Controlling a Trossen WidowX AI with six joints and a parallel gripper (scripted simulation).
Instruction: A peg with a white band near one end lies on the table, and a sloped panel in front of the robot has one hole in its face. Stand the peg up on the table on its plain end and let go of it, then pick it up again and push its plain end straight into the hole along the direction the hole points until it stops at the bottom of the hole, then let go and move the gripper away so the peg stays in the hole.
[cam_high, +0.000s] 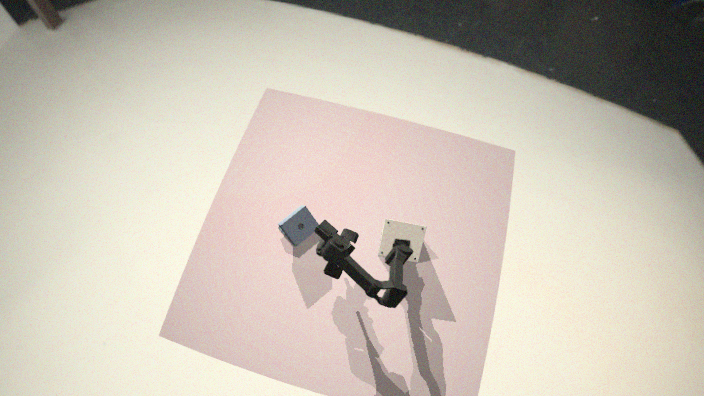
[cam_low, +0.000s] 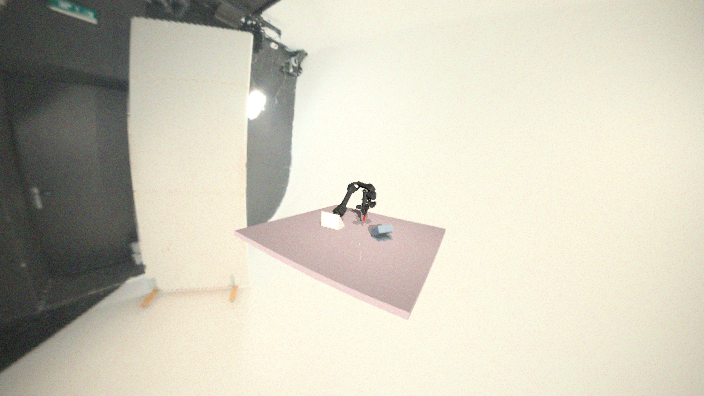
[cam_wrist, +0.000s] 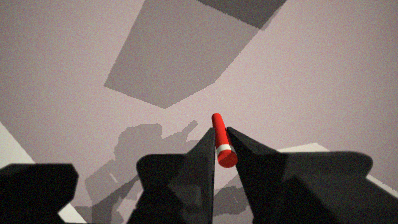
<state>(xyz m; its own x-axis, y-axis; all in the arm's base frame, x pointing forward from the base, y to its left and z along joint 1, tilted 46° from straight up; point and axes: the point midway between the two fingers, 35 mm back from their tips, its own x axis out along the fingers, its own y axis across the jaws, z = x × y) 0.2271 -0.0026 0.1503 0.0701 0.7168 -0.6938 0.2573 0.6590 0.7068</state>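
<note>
The red peg (cam_low: 364, 218) (cam_wrist: 220, 133) is close to upright, its white band near the upper end and its plain end down. My gripper (cam_wrist: 220, 131) is shut on the peg, a finger on each side below the band. In the wrist view the peg's lower end stands apart from its shadow, so it seems to be a little above the table. The blue sloped panel (cam_high: 292, 231) (cam_low: 384, 229) is close beside the gripper, with one dark hole (cam_high: 300, 226) in its face. The peg and fingertips are hidden under the arm in the top view.
The arm (cam_high: 357, 274) (cam_low: 345, 200) reaches over from its pale base plate (cam_high: 418, 234) (cam_low: 330, 220). The pink table top (cam_high: 380, 145) (cam_low: 320, 260) carries the panel and the base. Shadows of the arm and panel fall across it.
</note>
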